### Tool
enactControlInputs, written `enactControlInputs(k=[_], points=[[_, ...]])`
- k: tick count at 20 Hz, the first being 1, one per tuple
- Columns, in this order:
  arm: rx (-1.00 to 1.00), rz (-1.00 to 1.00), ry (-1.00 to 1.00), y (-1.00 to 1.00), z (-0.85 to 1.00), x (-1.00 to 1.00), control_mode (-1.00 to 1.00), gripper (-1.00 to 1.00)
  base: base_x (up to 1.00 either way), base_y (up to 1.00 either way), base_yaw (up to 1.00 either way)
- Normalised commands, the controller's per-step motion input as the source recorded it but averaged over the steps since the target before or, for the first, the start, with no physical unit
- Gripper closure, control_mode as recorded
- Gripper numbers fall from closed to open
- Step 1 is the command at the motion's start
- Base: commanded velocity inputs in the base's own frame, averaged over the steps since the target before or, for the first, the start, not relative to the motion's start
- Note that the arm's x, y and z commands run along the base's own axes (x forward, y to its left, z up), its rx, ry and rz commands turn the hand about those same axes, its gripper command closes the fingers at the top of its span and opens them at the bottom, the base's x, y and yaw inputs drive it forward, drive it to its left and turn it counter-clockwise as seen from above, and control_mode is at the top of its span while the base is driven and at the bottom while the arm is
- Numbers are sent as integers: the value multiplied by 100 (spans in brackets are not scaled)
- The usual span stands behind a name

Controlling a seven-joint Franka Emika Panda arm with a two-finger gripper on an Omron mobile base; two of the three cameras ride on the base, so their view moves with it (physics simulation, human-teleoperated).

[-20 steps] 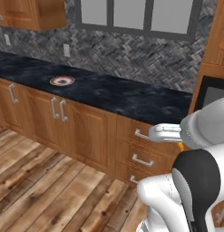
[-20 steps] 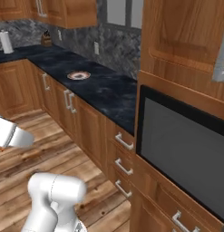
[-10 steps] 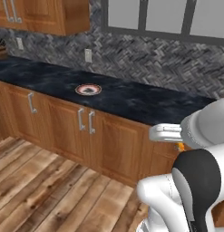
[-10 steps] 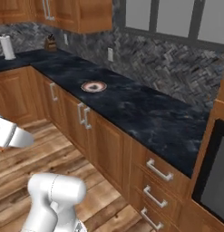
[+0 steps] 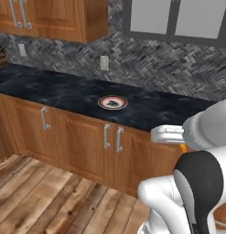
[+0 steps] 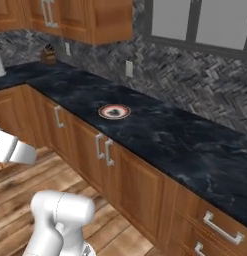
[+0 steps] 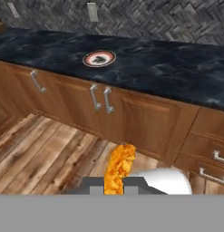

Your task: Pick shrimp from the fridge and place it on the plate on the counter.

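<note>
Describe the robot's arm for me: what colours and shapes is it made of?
The arm is built of glossy white rounded shells, fat and tube-like, with a dark black band at a joint. A white domed segment shows on the other side. The hand ends in small dark grey finger tips. Small dark markings are visible near the base.

Grey herringbone tile wall (image 5: 178,68) ahead of me, white outlet (image 5: 104,62) on it, wooden upper cabinets (image 5: 59,18) with silver handles, glass-front cabinets (image 5: 178,18) beside them, wooden lower cabinets (image 5: 82,146), drawers (image 6: 215,227), plank wood floor (image 5: 45,201) below.
</note>
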Motion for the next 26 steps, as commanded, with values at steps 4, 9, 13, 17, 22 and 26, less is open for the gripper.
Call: enactControlInputs(k=[4,9,13,17,22,26], points=[[0,0,0,0,0,0,100,100,100,36,-26],[0,0,0,0,0,0,100,100,100,33,-39],[0,0,0,0,0,0,100,100,96,58,-51],[0,0,0,0,0,0,100,100,58,59,-54],[0,0,0,0,0,0,100,100,40,13,-46],[0,0,0,0,0,0,100,100,2,0,-9]])
